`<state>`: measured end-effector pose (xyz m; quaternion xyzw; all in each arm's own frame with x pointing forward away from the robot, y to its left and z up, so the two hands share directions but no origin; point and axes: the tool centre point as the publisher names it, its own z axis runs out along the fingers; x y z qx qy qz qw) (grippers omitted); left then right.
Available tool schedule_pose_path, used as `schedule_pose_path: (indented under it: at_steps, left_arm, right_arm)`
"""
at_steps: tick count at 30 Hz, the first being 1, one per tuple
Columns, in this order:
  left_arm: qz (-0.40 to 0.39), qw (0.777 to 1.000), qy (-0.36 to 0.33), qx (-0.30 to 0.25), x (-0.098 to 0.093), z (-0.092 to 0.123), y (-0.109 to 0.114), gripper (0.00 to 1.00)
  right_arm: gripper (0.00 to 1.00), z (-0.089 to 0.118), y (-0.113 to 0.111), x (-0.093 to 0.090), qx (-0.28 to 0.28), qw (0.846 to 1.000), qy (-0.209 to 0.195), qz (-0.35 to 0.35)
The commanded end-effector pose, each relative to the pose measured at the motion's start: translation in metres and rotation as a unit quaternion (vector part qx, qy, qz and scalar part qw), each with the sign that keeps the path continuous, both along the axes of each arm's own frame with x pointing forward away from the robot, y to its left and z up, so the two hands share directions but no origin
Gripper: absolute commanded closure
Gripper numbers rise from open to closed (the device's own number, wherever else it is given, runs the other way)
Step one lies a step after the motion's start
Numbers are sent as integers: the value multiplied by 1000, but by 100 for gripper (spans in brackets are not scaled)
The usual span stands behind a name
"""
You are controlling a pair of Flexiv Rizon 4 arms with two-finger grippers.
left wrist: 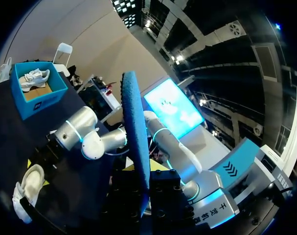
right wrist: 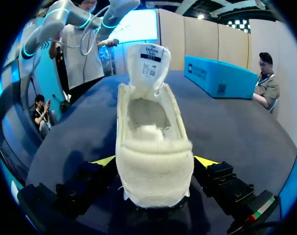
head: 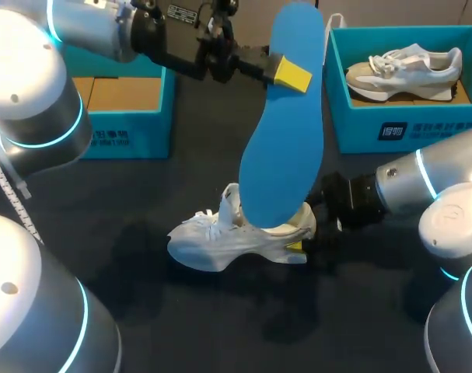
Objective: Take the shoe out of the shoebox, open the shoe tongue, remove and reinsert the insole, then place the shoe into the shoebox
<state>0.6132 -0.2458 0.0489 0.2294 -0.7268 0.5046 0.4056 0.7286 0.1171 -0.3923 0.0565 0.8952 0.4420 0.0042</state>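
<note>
On the dark table, a teal shoebox stands behind and right of the white shoe. The blue insole hangs upright above the shoe, its lower end well above the opening, clamped near its top by the left fingers. The right fingers grip the shoe's heel from both sides.

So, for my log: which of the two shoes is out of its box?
The white shoe on the table, heel between the right jaws; the other shoe lies inside its shoebox.
</note>
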Motion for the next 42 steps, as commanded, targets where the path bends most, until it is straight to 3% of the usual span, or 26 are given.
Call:
schedule_pose_path:
  at_steps: [1,9,21,25,37,42]
  left_arm:
    - [0,1000,0,1,0,0,0,100]
    - [0,1000,0,1,0,0,0,100]
    - [0,1000,0,1,0,0,0,100]
    - [0,1000,0,1,0,0,0,100]
    - [0,1000,0,1,0,0,0,100]
    - [0,1000,0,1,0,0,0,100]
  right_arm:
    - [0,20,-6,-7,-73,997,12,-4]
    - [0,42,-5,-11,-156,988,21,-14]
    - [0,63,0,-18,-256,966,-19,-40]
    - [0,67,1,-18,-269,962,-1,-53]
    - [0,75,3,-16,-326,944,4,-43]
    - [0,74,3,-14,-329,944,3,-36]
